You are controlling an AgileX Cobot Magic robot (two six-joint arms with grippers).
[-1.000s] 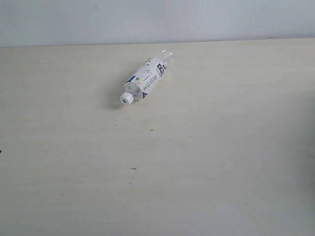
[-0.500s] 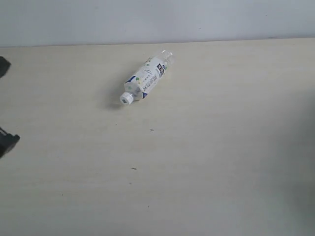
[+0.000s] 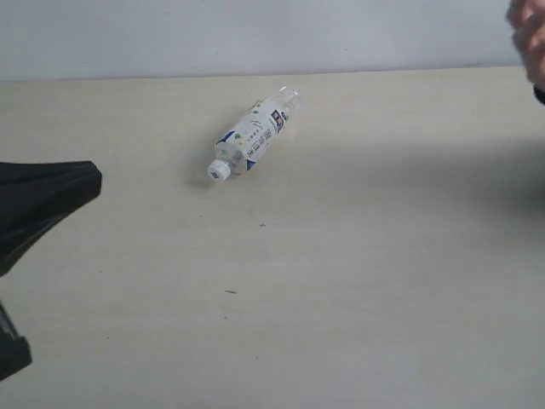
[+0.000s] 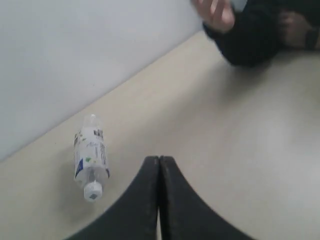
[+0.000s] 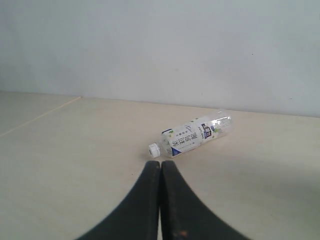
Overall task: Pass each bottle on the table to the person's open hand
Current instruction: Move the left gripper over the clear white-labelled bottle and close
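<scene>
One bottle [image 3: 254,136] in sight: clear, white cap, white printed label. It lies on its side on the bench [image 3: 358,281], cap toward the near left, base toward the wall [image 3: 255,34] behind it. Nothing touches it.

Left of the bottle and well apart from it, my left arm [image 3: 43,192] shows as a dark shape at the frame edge. Left jaws pressed together, empty. Right jaws likewise pressed together, empty, pointing at the bottle from a distance.

Far right of the bottle, a person's hand [image 3: 528,34], blurred; I cannot tell whether the palm is open.

Step, as I judge it: the reach toward the bottle, before any grasp. Next move calls for spreading the jaws, then closing across the labelled middle, square to the bottle's length. It may roll.
</scene>
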